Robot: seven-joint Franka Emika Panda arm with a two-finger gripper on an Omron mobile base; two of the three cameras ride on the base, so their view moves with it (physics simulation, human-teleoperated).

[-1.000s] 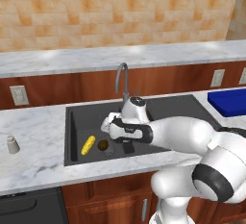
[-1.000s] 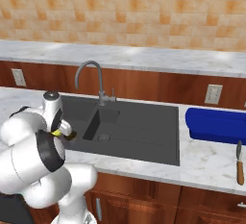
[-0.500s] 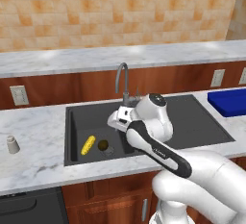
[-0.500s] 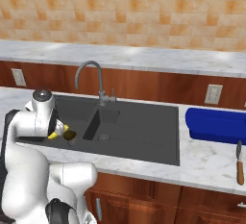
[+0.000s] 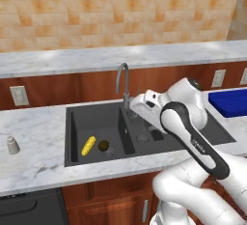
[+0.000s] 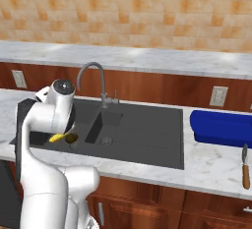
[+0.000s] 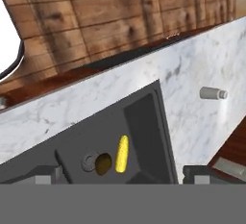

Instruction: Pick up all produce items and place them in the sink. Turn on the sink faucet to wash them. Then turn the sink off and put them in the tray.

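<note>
- My pincer (image 7: 122,179) stands spread wide with nothing between its tips; they show at the bottom corners of the hand view.
- The corn cob (image 5: 88,145) and the round olive-brown fruit (image 5: 103,146) lie side by side in the wider basin of the sink (image 5: 77,118), left of centre in the left base view. The fruit sits just beside that basin's drain (image 7: 89,160).
- Judgement: both produce items are in the sink, so the faucet (image 5: 123,81) comes next. Its small side lever (image 6: 116,95) shows near the base in the right base view.
- The blue tray (image 6: 221,127) waits on the counter (image 6: 211,161) at the right of the right base view.
- Risk: my arm stands close to the faucet neck; a swing could strike the spout instead of the lever.
- Risk: the lever is slim, so wide tips may slide past without turning it.
- Risk: the spout may reach over the narrow basin, so water may miss the produce.
- The grey-white shaker (image 5: 13,145) at far left is no produce; I leave it alone.
</note>
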